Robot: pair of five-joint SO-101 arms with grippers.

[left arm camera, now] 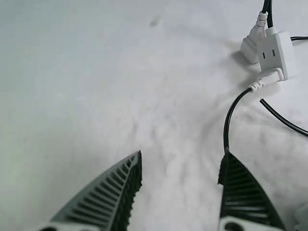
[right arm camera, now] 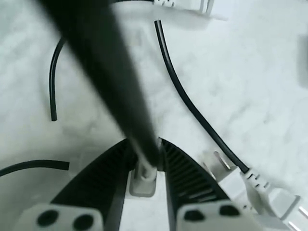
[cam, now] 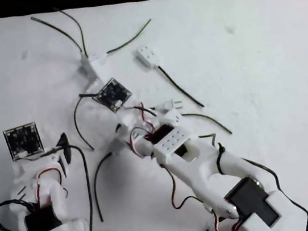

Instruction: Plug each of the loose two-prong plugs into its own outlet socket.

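The right gripper point(right arm camera: 144, 142) has its jaws pressed together on a white plug point(right arm camera: 142, 182), pinching it by the body where its black cord point(right arm camera: 106, 72) leaves and rises past the camera. From the high view that arm sits near the middle of the table point(cam: 259, 49), and the held plug is well apart from any socket, so I'd say this one is picked up but not yet delivered. Just beside those jaws a second plug point(right arm camera: 236, 180) lies flat on the table with its two prongs bare; nobody has it. The left gripper point(left arm camera: 182, 154) hangs over bare tabletop with its jaws spread and nothing between them. Farther out is the outlet block point(left arm camera: 276, 50), which already has cords seated in it on at least two sides and shows one pair of slots free on its face. Beyond that, toward the back of the table, a smaller white block point(cam: 147, 55) lies with a cord trailing from it; from where I stand I can't tell whether it is another socket or a plug. My reading is that the job is partly done, with the held plug and the loose one left to seat.
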